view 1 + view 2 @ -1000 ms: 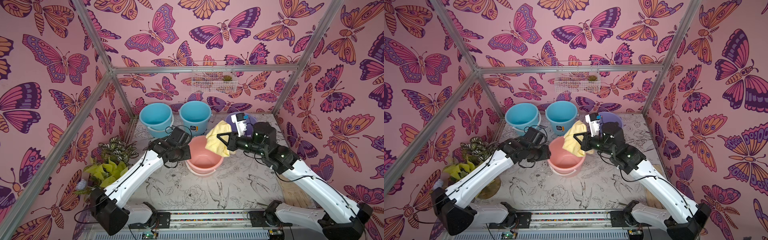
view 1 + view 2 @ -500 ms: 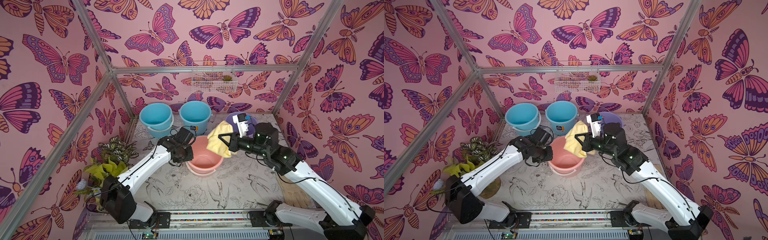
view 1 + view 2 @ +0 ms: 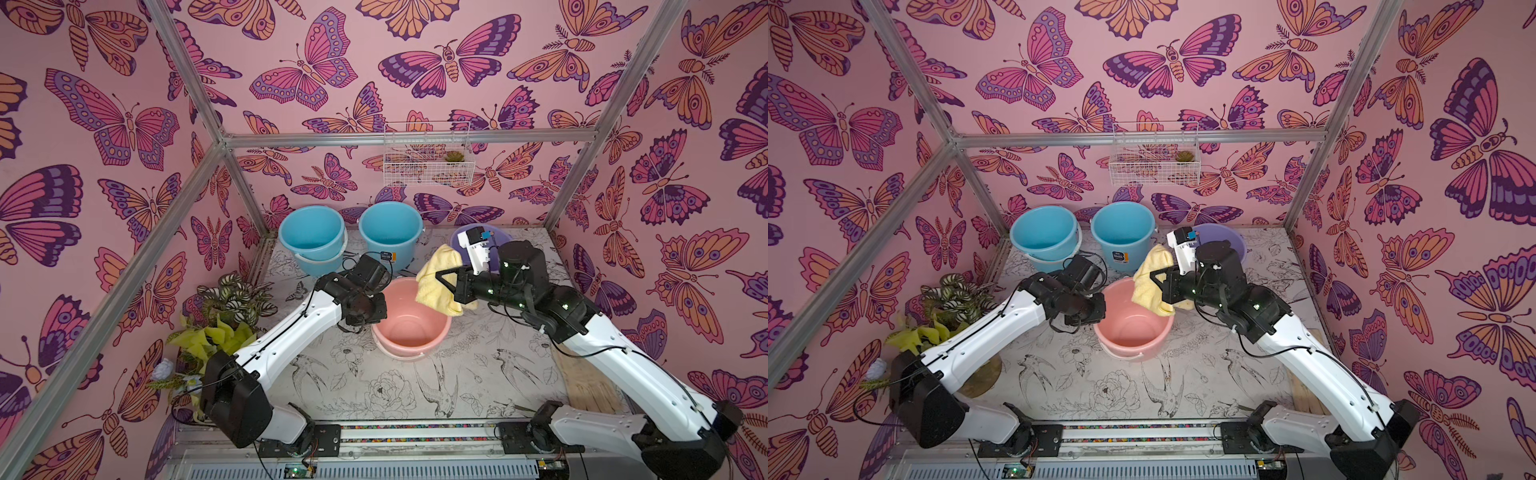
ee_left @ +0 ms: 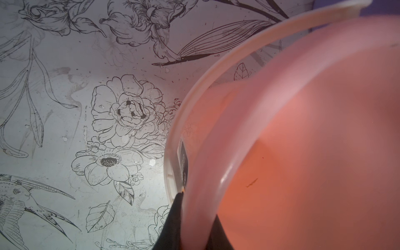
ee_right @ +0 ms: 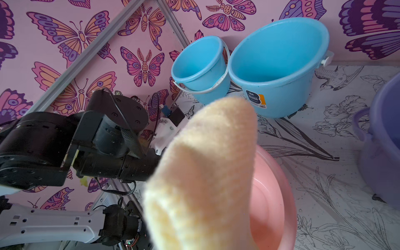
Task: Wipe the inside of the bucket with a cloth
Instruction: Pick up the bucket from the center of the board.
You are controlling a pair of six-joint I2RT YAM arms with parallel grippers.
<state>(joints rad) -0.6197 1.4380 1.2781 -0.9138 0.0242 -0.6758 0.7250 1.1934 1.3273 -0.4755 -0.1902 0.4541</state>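
Left wrist cam was the only one that really showed it: the left gripper (image 4: 195, 229) had its black fingers (image 4: 175, 218) either side of the pink bucket's (image 3: 411, 328) rim, pinched on it. In both top views the wrist blocked that spot.

The right gripper (image 3: 446, 279) was clamped on the cloth (image 3: 432, 299), holding it above the pink bucket's rim on that arm's side. Its own cam had yellow fuzz in the middle, with the fingers buried.

The purple bucket (image 3: 1223, 233) stood by the tabletop's (image 3: 395, 390) back edge, right of the blue buckets (image 3: 312, 235) (image 3: 390, 228). It was half hidden behind the right arm in both top views, and only a slice of it (image 5: 385, 140) showed in the right wrist cam.
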